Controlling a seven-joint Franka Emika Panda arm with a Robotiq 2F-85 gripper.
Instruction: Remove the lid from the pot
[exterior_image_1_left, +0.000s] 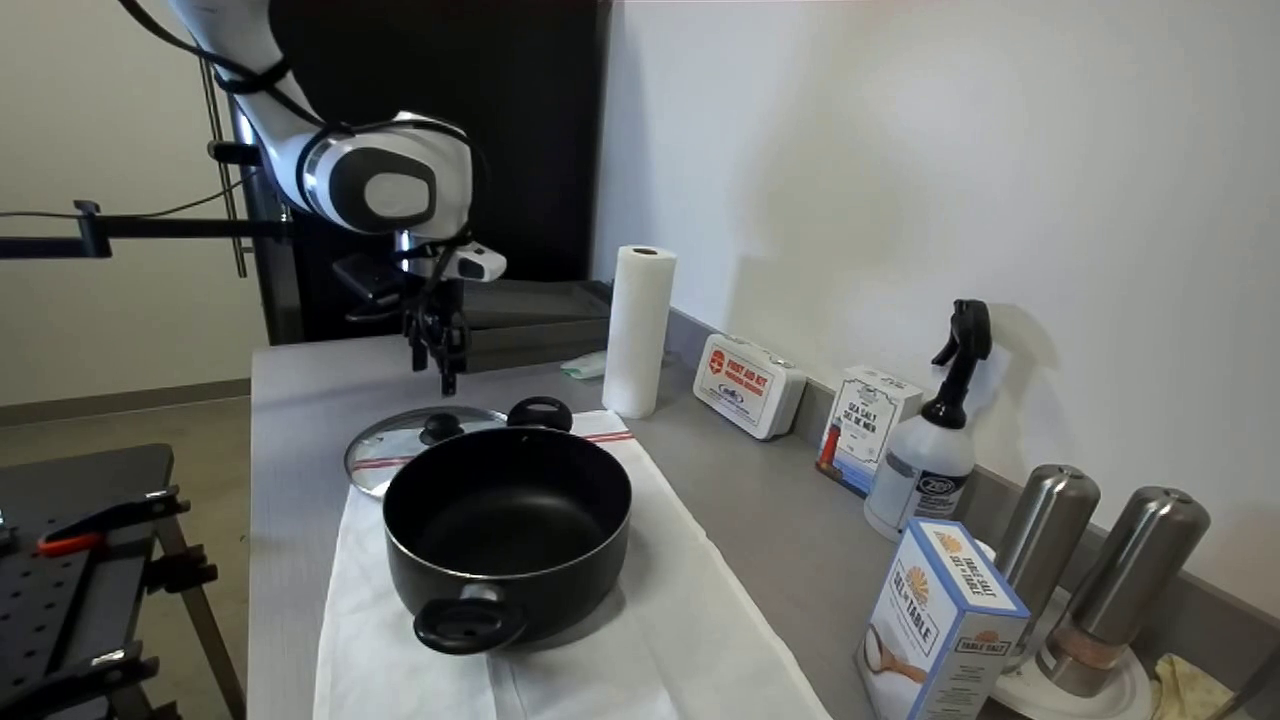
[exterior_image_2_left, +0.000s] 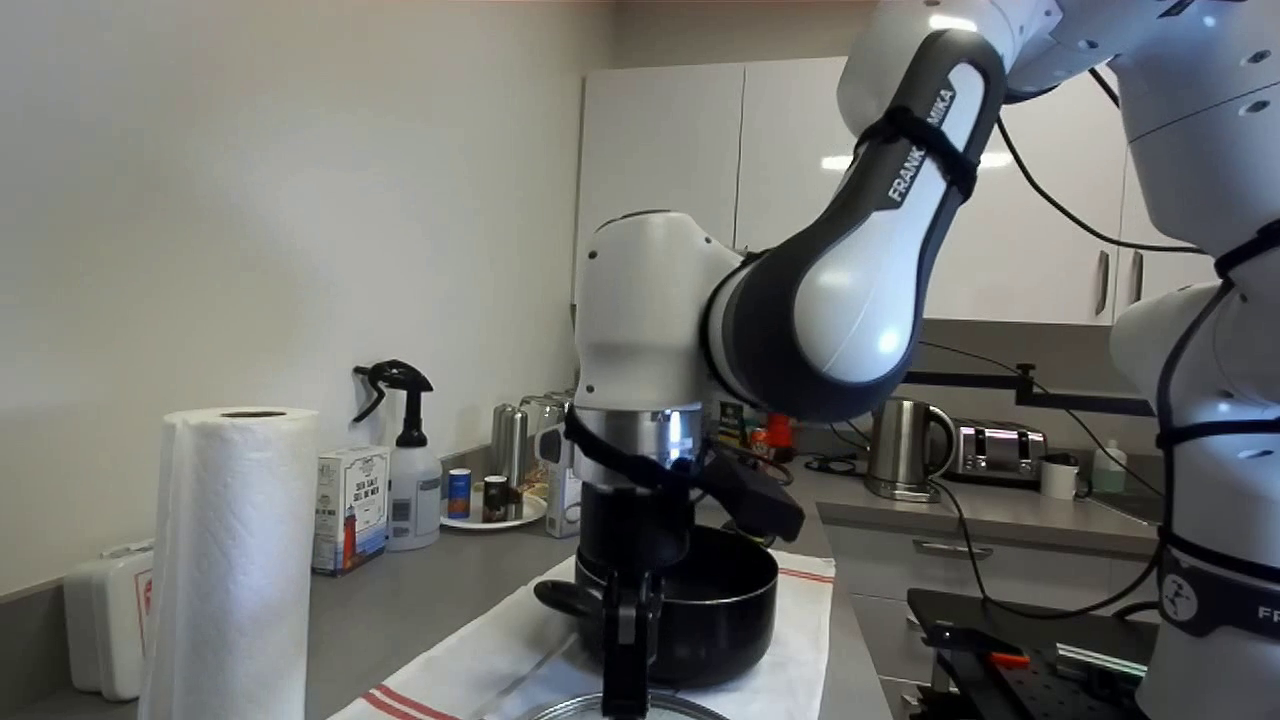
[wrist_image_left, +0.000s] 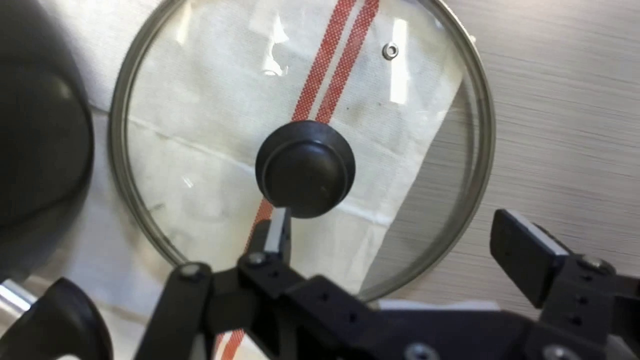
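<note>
Gray counter (exterior_image_1_left: 295, 560) along a white wall (exterior_image_1_left: 860, 160), pot (exterior_image_1_left: 555, 590) upright on a white towel (exterior_image_1_left: 680, 630). Lid (wrist_image_left: 240, 125) is off, lying just beside the pot, partly on the towel, partly on the counter. Claw (wrist_image_left: 400, 232) hangs above the lid, 2 fingers (wrist_image_left: 522, 260) spread wide, gripping nothing, 1 fingertip (wrist_image_left: 279, 232) overlapping the black knob (wrist_image_left: 306, 167) in wrist view.
</note>
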